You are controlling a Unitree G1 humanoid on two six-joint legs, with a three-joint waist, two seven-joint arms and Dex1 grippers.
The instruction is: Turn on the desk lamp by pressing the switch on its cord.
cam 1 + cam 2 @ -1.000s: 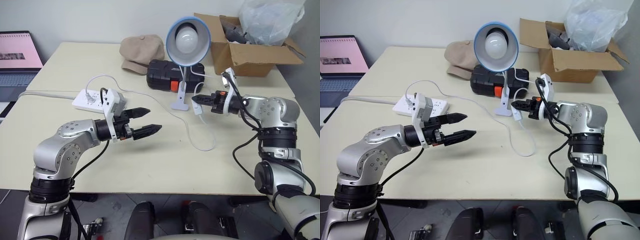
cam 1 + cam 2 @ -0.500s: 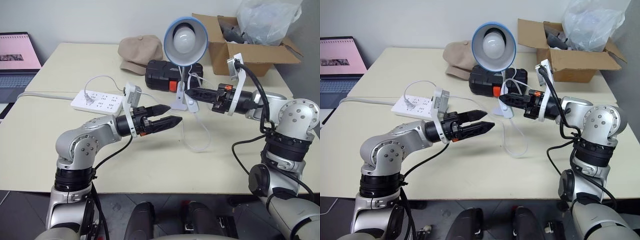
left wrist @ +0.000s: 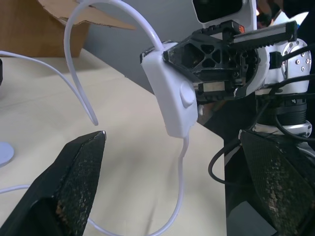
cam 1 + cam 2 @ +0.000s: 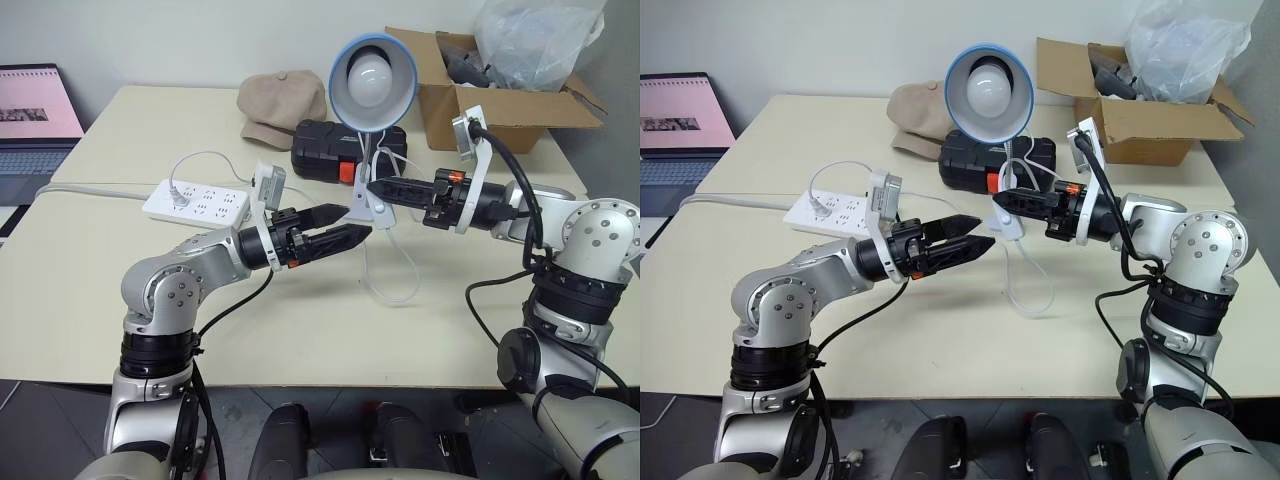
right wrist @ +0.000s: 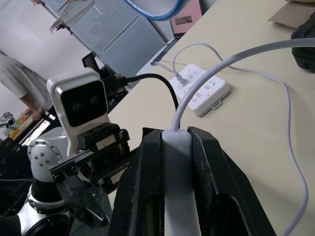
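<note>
The right gripper (image 4: 1002,199) is clamping the switch (image 3: 175,98) between its two fingers, holding it up off the table (image 4: 300,330) just in front of the lamp (image 4: 372,75) — the cord (image 4: 1025,285) is hanging from it in a loop down to the tabletop. The left gripper (image 4: 352,229) is pointing at the switch from the other side, its jaws spread wide and holding nothing, its tips just beside the switch but apart from it. A power strip (image 4: 196,202) is lying behind the left arm.
</note>
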